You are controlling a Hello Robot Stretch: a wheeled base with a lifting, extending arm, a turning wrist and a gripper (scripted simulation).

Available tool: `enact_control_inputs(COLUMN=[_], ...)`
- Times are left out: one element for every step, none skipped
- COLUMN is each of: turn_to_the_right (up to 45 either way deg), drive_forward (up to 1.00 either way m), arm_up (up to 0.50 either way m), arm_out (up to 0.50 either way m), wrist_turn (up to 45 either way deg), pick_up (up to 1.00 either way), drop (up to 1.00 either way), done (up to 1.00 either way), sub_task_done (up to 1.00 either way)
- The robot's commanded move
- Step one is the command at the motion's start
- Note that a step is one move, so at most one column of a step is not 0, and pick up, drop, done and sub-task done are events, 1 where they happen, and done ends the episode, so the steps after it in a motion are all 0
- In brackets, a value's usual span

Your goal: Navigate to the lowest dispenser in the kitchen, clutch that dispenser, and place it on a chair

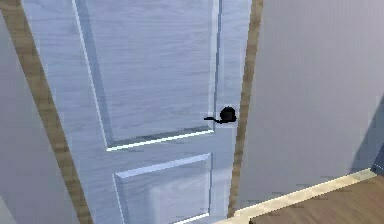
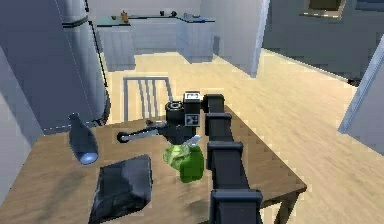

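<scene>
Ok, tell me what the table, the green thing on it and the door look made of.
Table: wood, matte, brown grain streaks.
Green thing: probably translucent plastic or glass, glossy highlights.
Door: painted wood, seemingly; pale panels, faint grain.

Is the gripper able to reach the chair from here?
Probably yes: the gripper sits near the far edge of the table, and the chair stands just beyond with nothing between. Its seat is hidden behind the table edge, so not certain.
</scene>
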Motion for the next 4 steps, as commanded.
enact_control_inputs(turn_to_the_right=[0.0, 0.0, 0.0, 0.0], drive_forward=[0.00, 0.00, 0.00, 0.00], arm_up=[0.00, -0.30, 0.00, 0.10], arm_out=[0.00, 0.00, 0.00, 0.00], wrist_turn=[39.0, 0.0, 0.0, 0.0], pick_up=[0.00, 0.00, 1.00, 0.00], drop=[0.00, 0.00, 0.00, 0.00], done=[0.00, 0.00, 0.00, 0.00], sub_task_done=[0.00, 0.00, 0.00, 0.00])
